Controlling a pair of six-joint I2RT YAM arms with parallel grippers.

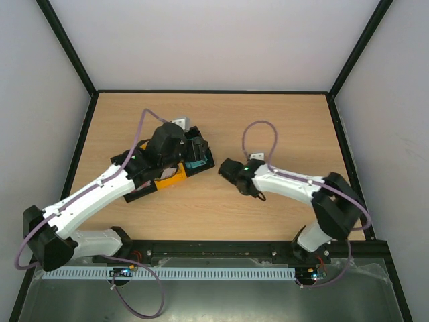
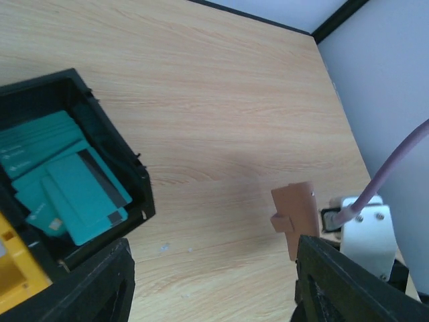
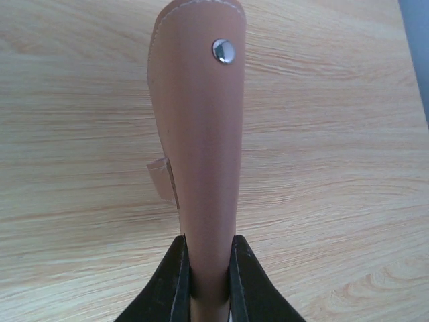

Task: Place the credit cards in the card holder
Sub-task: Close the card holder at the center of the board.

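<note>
– While the right gripper (image 3: pixel 206 248) is clamped tight, what does it have between its fingers?
– The card holder (image 3: pixel 198 134). The jaws are closed onto its near end, and the brown pouch reaches away from them, with the wooden table (image 3: pixel 335 134) behind it. A metal snap stud (image 3: pixel 223 50) sits near its far, rounded end, and a small tab (image 3: pixel 159 176) sticks out of its left edge.
– And the left gripper (image 2: pixel 213 258)?
– Its fingers are spread wide, one at each bottom corner of its own view, with nothing between them but bare table.
– Where are the credit cards (image 2: pixel 60 178)?
– A loose, overlapping pile of teal ones lies in the black tray (image 2: pixel 137 184). One near the top shows a dark stripe along one edge. A yellow tray (image 2: pixel 13 268) sits right against the black one.
– How do the two arms stand to each other?
– From above, the left gripper hangs over the black tray. The right gripper is just to its right and apart from it, holding the card holder near the table's middle.
</note>
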